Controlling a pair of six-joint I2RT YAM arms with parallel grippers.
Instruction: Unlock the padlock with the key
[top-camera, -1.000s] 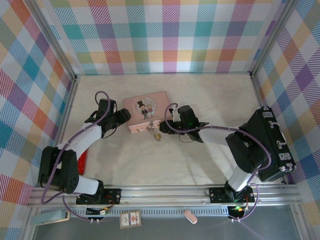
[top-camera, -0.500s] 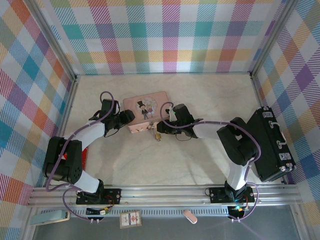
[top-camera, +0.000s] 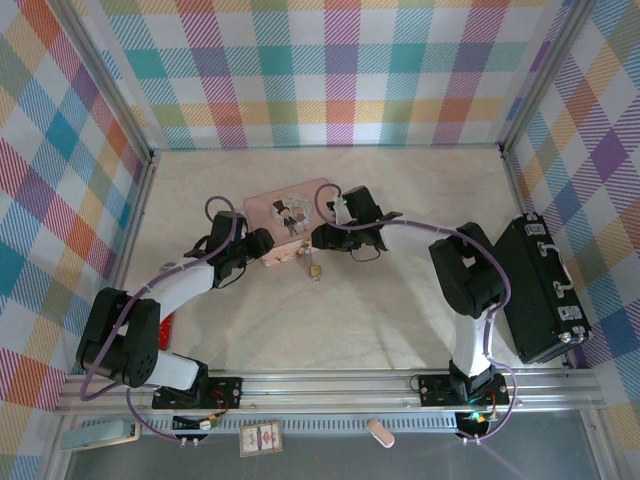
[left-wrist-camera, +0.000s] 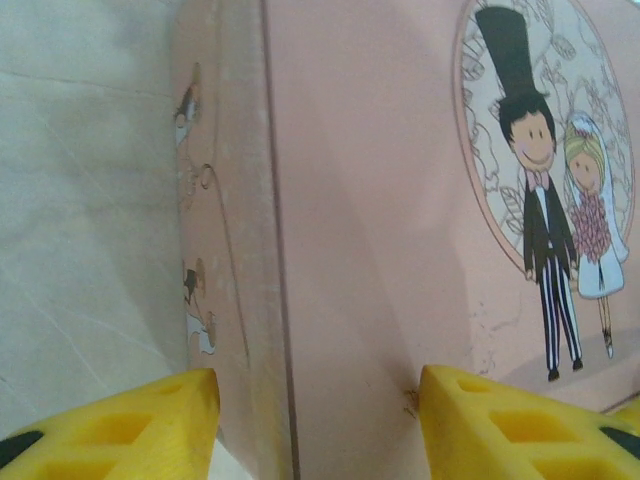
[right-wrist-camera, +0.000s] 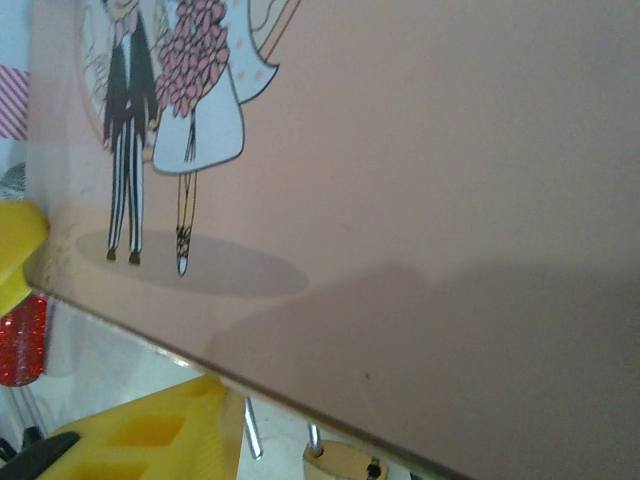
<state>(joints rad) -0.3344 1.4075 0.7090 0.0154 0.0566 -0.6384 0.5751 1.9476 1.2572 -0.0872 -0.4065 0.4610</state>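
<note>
You moved both grippers in to the pink box (top-camera: 290, 212), and it turned a bit. On the left gripper (top-camera: 262, 244) the jaws stood apart around its corner. On the right gripper (top-camera: 320, 237) they stood apart too, with the padlock (right-wrist-camera: 342, 463) hanging untouched just beside them, so no unlocking had begun.

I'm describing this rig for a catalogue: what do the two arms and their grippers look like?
The left arm and right arm have black joints, white link covers and a purple cable looping alongside. Their black bases sit on a silver rail. The left gripper and right gripper carry yellow fingers with recessed pockets.
</note>
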